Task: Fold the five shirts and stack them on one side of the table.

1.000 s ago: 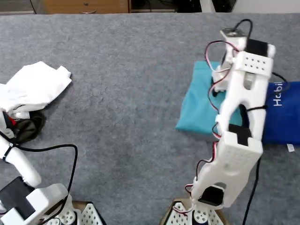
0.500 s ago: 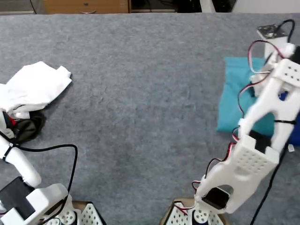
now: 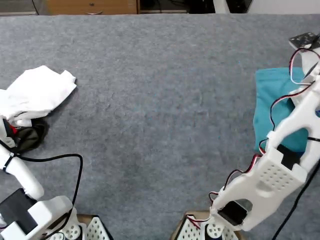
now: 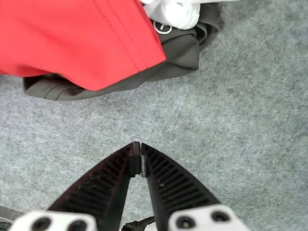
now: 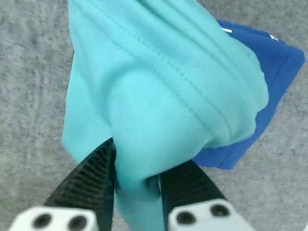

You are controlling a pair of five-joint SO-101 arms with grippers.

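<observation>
A folded teal shirt (image 3: 272,107) lies at the table's right edge, partly under the right arm. In the right wrist view my right gripper (image 5: 137,185) is shut on the teal shirt (image 5: 159,96), with a folded blue shirt (image 5: 260,91) beneath and beside it. A crumpled white shirt (image 3: 37,92) lies at the far left, with a black shirt (image 3: 30,135) just in front of it. In the left wrist view my left gripper (image 4: 137,161) is shut on nothing, above bare felt, close to a red shirt (image 4: 72,41) lying on the black shirt (image 4: 173,57).
Grey felt (image 3: 160,100) covers the table. A black cable (image 3: 60,160) loops by the left arm's base. Wooden furniture (image 3: 90,6) stands behind the far edge.
The right arm has swung toward the right edge, dragging the teal shirt with it over the blue shirt. The left arm and the left-hand shirts have not moved.
</observation>
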